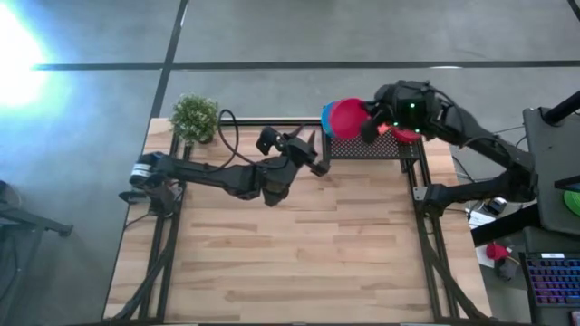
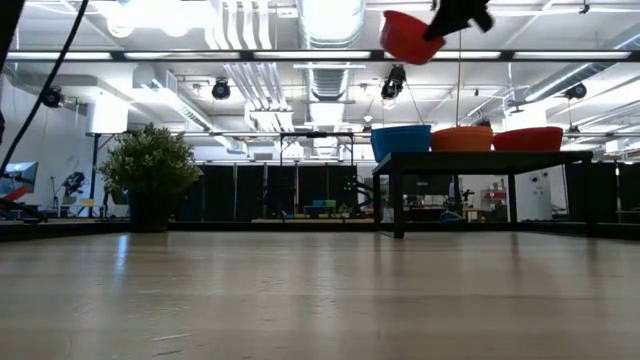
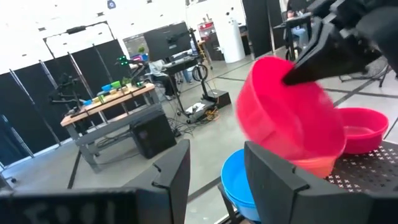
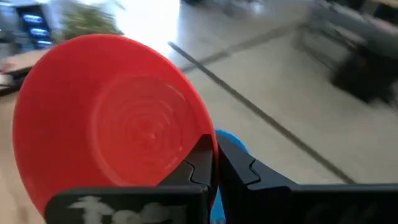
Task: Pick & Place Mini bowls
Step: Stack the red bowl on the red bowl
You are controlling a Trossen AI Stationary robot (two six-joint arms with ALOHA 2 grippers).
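Observation:
My right gripper (image 1: 370,125) is shut on a red mini bowl (image 1: 344,118) and holds it in the air above the black perforated stand (image 1: 367,147) at the table's far edge. In the low view the bowl (image 2: 410,36) hangs high over a blue bowl (image 2: 400,141), an orange one (image 2: 462,138) and a red one (image 2: 528,138), which rest by their bases on the stand. My left gripper (image 1: 314,152) is open and empty, just left of the stand. Its wrist view shows the held bowl (image 3: 292,115) ahead. My right gripper pinches the red bowl's rim (image 4: 202,140) between its two fingers, one on each face of the wall. The fingers come from the table's right side, slanting down. The bowl is lifted clear of the stand and tipped up on edge.
A small green potted plant (image 1: 195,118) stands at the table's far left corner. The near wooden tabletop (image 1: 299,254) has free room. A keyboard (image 1: 553,281) and other gear sit off the table to the right.

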